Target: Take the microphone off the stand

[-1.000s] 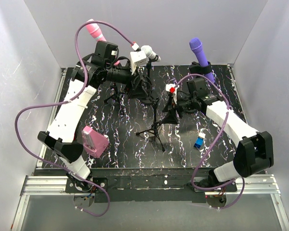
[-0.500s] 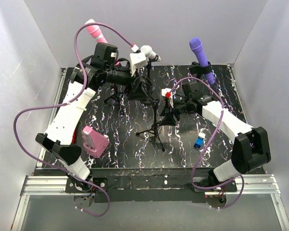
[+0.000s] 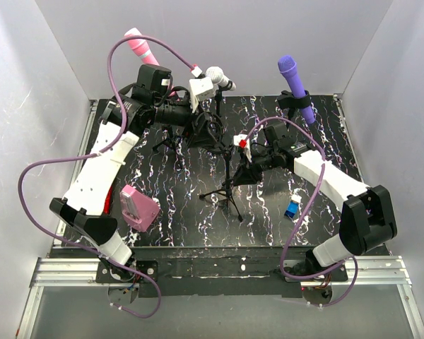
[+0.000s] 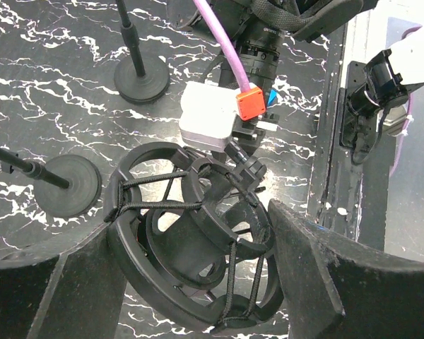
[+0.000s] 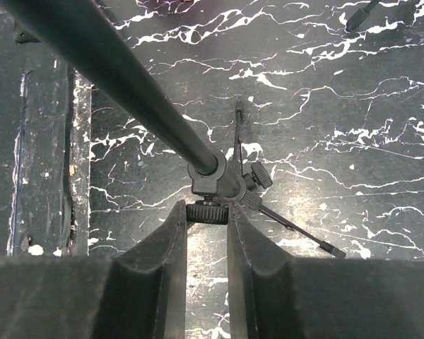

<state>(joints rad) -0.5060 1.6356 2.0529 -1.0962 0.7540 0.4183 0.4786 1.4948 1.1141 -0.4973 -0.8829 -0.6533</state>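
Note:
A black shock mount (image 4: 191, 240) with elastic cords tops the tripod stand (image 3: 227, 189) at mid-table. A dark barrel (image 4: 187, 247) sits inside it; I cannot tell whether that is the microphone. My left gripper (image 4: 191, 233) spans the mount's ring with a finger against each side, seen from above at the left gripper (image 3: 202, 131). My right gripper (image 5: 207, 212) is shut on a ribbed knob (image 5: 208, 211) under the stand's pole clamp, low on the stand in the top view, right gripper (image 3: 239, 171).
Pink (image 3: 138, 44), white (image 3: 215, 73) and purple (image 3: 294, 79) microphones stand on stands along the back. Two round stand bases (image 4: 141, 81) (image 4: 72, 185) sit behind the mount. A pink box (image 3: 138, 207) lies front left, a small blue object (image 3: 292, 208) front right.
The right gripper moved down a little at the tripod stand and closed its fingers onto the knob. The left gripper stayed around the shock mount.

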